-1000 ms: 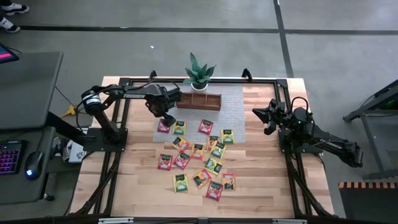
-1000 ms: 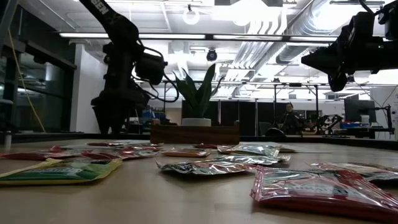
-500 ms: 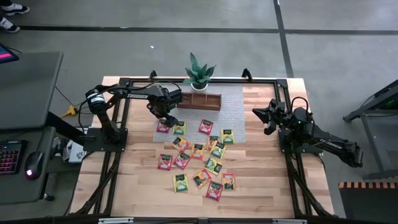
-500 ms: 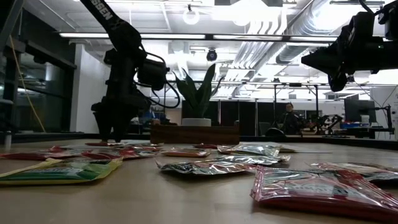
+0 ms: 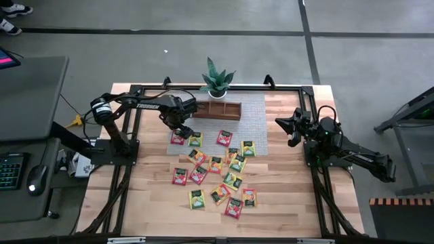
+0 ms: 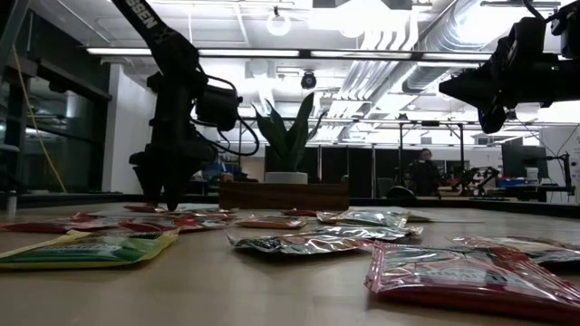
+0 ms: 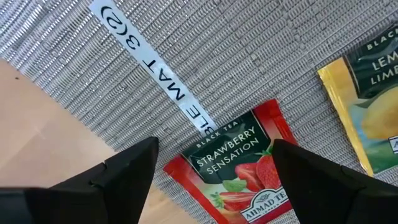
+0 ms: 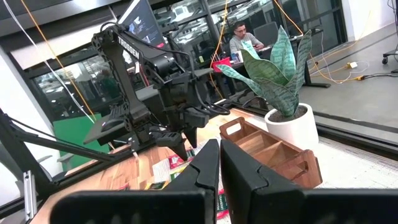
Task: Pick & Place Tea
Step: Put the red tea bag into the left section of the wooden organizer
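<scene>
Several tea packets [image 5: 217, 173] in red, orange, yellow and green lie flat on the grey mat [image 5: 256, 125] and on the wood in front of it. My left gripper [image 7: 214, 146] points down, open, low over the mat's near left corner. Its fingers stand on either side of a red strawberry tea packet [image 7: 239, 171], which also shows in the high view [image 5: 178, 138]. A yellow packet [image 7: 373, 118] lies beside it. My right gripper [image 5: 279, 123] waits level at the table's right side, shut and holding nothing [image 8: 219, 149].
The brown wooden tray [image 5: 217, 110] stands at the mat's far edge with the potted plant [image 5: 217, 80] behind it. A white label strip [image 7: 155, 74] is stuck on the mat. A person sits in the room beyond the table [image 8: 239, 37].
My left gripper has come down toward the red strawberry packet, staying open and pointing down. The packets have not moved.
</scene>
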Controlling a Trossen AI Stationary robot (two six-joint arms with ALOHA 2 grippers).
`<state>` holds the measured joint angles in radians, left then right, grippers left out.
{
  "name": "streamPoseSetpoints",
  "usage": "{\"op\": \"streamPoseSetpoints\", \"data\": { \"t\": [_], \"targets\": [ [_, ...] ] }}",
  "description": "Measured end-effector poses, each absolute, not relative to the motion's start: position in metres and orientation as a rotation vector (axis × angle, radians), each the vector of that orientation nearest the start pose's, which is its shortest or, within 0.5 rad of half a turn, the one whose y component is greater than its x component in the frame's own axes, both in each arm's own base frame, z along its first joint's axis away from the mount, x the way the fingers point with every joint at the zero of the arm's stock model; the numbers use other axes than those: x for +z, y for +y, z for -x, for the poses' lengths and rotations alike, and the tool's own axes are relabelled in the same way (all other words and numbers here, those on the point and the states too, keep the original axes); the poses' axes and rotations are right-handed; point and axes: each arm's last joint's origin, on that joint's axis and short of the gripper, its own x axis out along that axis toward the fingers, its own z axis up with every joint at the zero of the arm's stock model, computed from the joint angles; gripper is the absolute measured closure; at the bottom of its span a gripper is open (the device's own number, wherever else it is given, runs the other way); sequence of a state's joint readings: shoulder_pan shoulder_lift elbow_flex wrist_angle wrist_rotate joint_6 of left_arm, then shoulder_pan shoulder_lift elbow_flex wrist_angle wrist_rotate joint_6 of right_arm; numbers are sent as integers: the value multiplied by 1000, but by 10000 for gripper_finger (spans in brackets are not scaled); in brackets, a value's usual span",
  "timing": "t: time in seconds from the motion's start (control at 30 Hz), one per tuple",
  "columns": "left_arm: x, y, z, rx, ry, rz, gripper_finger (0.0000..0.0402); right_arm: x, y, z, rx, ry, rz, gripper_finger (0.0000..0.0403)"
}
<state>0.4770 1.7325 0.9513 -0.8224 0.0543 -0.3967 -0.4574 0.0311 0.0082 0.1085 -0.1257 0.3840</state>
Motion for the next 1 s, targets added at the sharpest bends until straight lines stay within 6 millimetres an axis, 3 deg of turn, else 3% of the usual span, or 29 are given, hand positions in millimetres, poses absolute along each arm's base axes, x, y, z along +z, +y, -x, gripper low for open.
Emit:
{"op": "streamPoseSetpoints", "data": {
  "t": [0.23,0.67,1.0],
  "targets": [
    [136,125,-244,643,1500,737,112,174,-40,-90,-311,-145,-355,391],
    [135,124,-242,643,1525,745,285,174,-40,-90,-311,-145,-356,391],
    [135,123,-240,650,1545,734,369,174,-40,-90,-311,-145,-355,391]
  ]
}}
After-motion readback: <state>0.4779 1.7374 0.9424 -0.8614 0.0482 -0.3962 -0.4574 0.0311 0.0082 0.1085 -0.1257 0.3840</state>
